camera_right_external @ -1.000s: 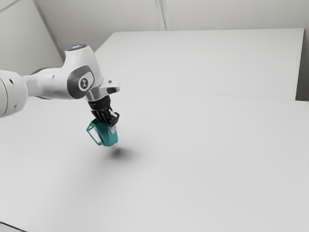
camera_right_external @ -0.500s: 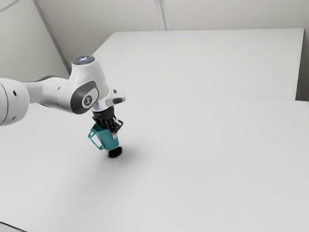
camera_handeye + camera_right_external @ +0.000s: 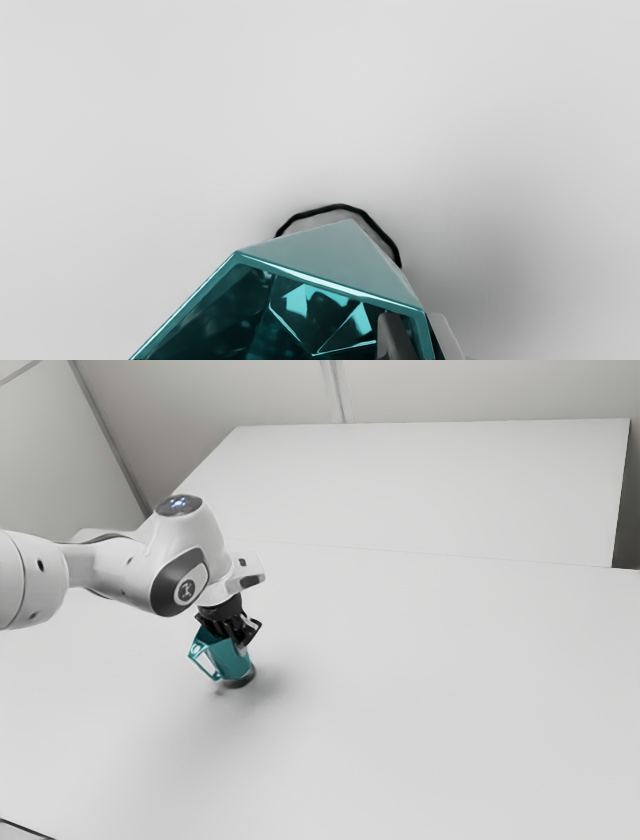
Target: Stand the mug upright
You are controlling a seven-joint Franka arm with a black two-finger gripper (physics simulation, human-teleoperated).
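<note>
The teal faceted mug (image 3: 231, 660) hangs from my gripper (image 3: 241, 644) in the exterior view, its base low over the white table (image 3: 430, 700), where a dark shadow lies right below it. It leans a little, mouth up, with the handle toward the exterior view's left. Whether the base touches the table I cannot tell. In the wrist view, the gripper (image 3: 414, 320) is shut on the wall of the mug (image 3: 330, 265) near the rim, one finger inside the mouth and one outside.
The white tabletop stretches away toward the exterior view's right. A second white surface (image 3: 420, 490) and a pale wall (image 3: 480, 390) stand behind it. A dark line crosses the bottom left corner of the exterior view.
My hand has come down and slightly toward the exterior view's right, carrying the mug. The gap between the mug and its dark shadow has closed up.
</note>
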